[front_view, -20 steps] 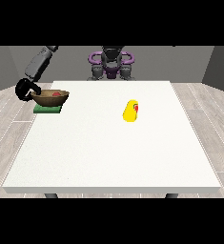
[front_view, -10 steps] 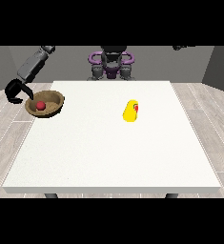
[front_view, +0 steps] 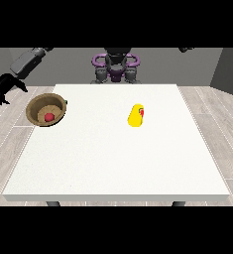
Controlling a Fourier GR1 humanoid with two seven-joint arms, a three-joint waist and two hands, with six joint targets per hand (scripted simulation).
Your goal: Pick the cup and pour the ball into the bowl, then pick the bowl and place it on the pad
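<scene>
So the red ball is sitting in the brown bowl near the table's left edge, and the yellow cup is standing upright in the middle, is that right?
Not quite. The front view shows the yellow cup lying on its side, not upright. The rest holds: the red ball sits in the brown bowl near the table's left edge.

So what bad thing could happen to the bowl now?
The brown bowl with the red ball sits at the white table's left edge, partly overhanging it, so it might tip off and spill the ball. The hand at the view's left hangs off to the side, apart from it, so nothing steadies it. A green pad lies mostly hidden under the bowl.
</scene>
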